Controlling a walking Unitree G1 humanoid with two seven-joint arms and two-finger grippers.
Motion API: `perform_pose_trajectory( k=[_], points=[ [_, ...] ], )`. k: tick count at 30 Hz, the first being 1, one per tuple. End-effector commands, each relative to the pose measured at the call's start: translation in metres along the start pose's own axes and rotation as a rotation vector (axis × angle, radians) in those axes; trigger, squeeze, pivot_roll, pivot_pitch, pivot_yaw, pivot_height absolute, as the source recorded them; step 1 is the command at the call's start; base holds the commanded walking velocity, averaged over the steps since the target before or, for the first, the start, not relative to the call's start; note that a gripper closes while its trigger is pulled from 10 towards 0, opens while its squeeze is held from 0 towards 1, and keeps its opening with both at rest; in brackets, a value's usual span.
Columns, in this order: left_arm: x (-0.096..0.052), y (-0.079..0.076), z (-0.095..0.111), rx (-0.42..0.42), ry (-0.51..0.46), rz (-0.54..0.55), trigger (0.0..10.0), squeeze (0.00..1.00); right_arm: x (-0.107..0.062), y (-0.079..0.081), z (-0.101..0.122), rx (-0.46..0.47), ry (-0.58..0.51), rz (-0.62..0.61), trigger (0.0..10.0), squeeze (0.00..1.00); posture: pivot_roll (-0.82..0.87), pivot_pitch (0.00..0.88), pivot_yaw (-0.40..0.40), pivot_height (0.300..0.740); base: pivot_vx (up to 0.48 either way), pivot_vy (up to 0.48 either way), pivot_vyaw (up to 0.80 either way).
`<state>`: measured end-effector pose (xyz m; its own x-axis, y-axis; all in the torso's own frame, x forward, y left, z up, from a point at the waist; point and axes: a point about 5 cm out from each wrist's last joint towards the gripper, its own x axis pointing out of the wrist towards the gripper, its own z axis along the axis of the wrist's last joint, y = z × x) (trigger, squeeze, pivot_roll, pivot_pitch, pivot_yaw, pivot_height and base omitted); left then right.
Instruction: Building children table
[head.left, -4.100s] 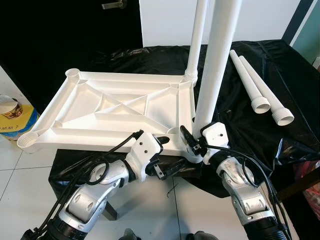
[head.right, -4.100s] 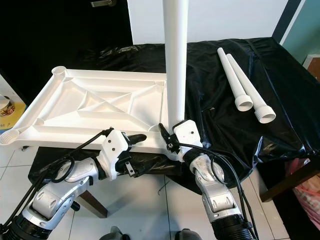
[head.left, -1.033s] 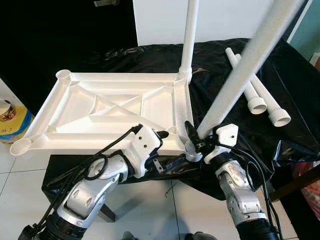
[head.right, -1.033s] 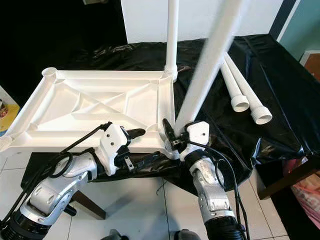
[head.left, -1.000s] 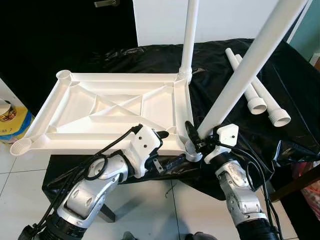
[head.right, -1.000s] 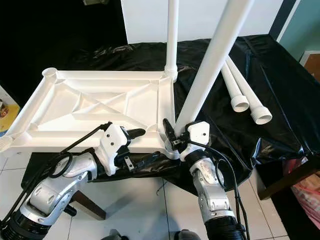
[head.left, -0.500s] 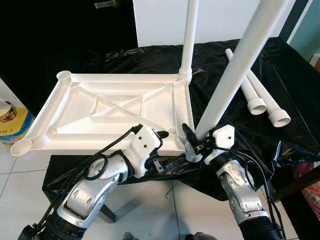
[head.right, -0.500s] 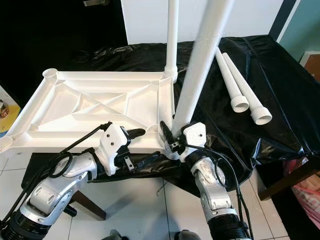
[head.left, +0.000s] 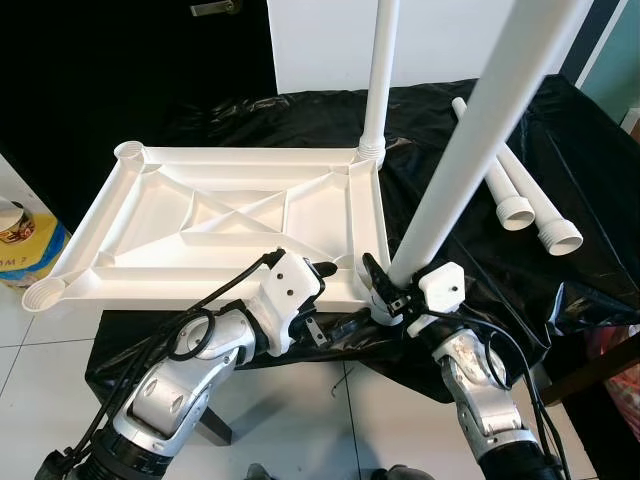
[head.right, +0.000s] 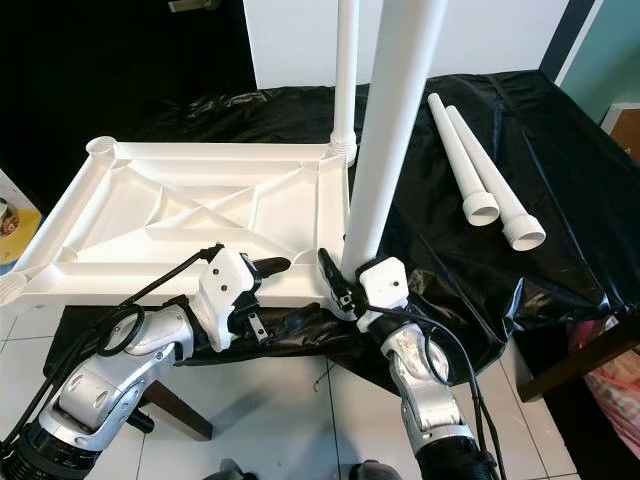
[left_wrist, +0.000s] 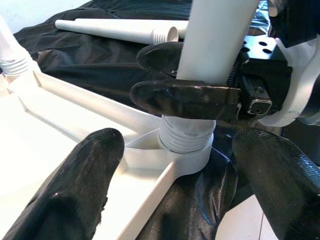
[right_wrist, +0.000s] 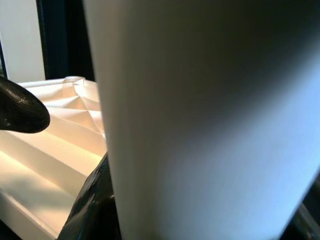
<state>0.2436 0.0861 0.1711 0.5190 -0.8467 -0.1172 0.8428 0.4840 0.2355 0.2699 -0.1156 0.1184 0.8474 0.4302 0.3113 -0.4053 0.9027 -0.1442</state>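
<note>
The white tabletop (head.left: 200, 215) lies upside down on a table draped in black sheeting. One white leg (head.left: 378, 80) stands upright in its far right corner. My right gripper (head.left: 385, 287) is shut on the lower end of a second white leg (head.left: 470, 150), whose threaded end sits at the near right corner socket (left_wrist: 185, 150); this leg leans slightly right. My left gripper (head.left: 345, 297) is open, one finger above and one below the tabletop's near edge beside that socket. Two loose legs (head.left: 508, 195) (head.left: 548, 218) lie on the sheeting at the right.
The black sheeting (head.left: 590, 150) hangs over the table's front and right edges. A yellow tub (head.left: 20, 240) sits on the white tiled floor at the left. A dark wooden piece (head.left: 600, 362) juts in at the lower right.
The held leg has swung from nearly upright to a lean to the right over the corner socket. My right wrist has shifted slightly right. The left gripper has stayed put.
</note>
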Motion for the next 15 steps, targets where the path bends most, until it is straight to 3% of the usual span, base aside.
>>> perform_pose_trajectory(
  k=[1,7,11,15],
  points=[
    [-0.002,-0.002,0.001,0.012,0.008,-0.045,10.0,0.0,-0.017,-0.001,-0.024,0.046,0.129,-0.033,10.0,0.0,0.0,0.085,0.026,0.74,0.0,0.0,0.0],
    [-0.003,-0.002,0.001,0.012,0.009,-0.041,10.0,0.0,-0.015,0.001,-0.024,0.046,0.148,-0.024,10.0,0.0,0.0,0.088,0.028,0.74,0.0,0.0,0.0],
    [-0.002,-0.002,0.002,0.01,0.007,-0.041,10.0,0.0,-0.007,0.0,-0.028,0.067,0.238,-0.005,10.0,0.0,0.0,0.089,0.023,0.74,0.0,0.0,0.0],
    [-0.002,-0.002,0.002,0.011,0.007,-0.036,10.0,0.0,-0.002,-0.002,-0.025,0.075,0.228,0.002,10.0,0.0,0.01,0.089,0.018,0.74,0.0,0.0,0.0]
  ],
)
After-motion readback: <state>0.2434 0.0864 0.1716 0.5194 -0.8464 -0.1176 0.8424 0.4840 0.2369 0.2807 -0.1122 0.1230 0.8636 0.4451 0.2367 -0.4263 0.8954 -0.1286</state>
